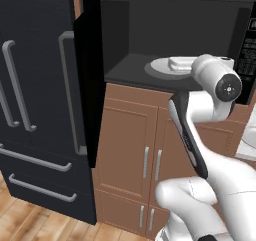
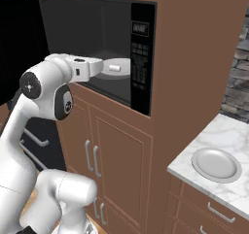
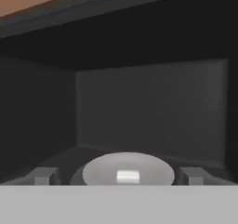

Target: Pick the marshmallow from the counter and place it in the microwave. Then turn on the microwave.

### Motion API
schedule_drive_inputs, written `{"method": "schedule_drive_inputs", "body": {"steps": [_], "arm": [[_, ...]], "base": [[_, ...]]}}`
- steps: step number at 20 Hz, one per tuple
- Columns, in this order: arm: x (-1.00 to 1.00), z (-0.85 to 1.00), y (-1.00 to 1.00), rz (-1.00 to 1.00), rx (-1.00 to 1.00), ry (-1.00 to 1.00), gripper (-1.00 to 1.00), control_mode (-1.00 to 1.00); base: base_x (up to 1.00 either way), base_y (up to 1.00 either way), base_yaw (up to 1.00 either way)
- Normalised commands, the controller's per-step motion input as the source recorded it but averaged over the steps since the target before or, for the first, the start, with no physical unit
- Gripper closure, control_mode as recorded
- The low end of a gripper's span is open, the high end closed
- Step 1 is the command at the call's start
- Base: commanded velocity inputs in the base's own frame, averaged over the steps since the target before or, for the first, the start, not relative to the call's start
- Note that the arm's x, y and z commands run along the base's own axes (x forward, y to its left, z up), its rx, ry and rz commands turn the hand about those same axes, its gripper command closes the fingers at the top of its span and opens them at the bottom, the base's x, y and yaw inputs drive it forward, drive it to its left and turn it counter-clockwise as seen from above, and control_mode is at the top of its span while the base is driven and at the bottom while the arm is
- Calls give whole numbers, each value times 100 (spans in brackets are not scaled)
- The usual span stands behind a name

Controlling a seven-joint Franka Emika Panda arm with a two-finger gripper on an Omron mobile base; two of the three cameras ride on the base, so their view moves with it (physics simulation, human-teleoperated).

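Observation:
The marshmallow [image 3: 128,176] is a small white block lying on the round grey turntable plate [image 3: 100,169] inside the microwave [image 2: 143,14]. From the sides the marshmallow [image 2: 114,68] [image 1: 180,62] shows on that plate, deep in the dark cavity. My gripper [image 3: 118,179] stands open at the cavity's mouth, its fingertips [image 3: 44,175] wide apart with nothing between them. The marshmallow lies a little beyond them. In the right base view my gripper [image 2: 99,67] reaches in from the left. The marble counter [image 2: 228,131] lies to the lower right.
The microwave's black door [image 1: 87,85] hangs open to the left, in front of the black fridge [image 1: 35,110]. The keypad [image 2: 140,58] is on the right of the cavity. A round white plate [image 2: 216,164] sits on the counter. Brown cabinet doors [image 2: 116,155] are below.

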Motion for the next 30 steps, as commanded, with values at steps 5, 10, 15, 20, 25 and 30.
{"method": "schedule_drive_inputs", "body": {"steps": [5,10,15,20,25,30], "arm": [[-63,27,19,0,0,-2,-100,-100],[-73,19,25,0,0,0,-100,-100],[-76,16,22,0,0,0,-100,-100],[-62,7,25,0,-1,-1,-100,-100],[-65,5,25,0,-1,0,-100,-100],[-55,1,31,0,-2,0,-100,-100]], "base": [[0,0,0],[0,0,0],[0,0,0],[0,0,0],[0,0,0],[0,0,0]]}}
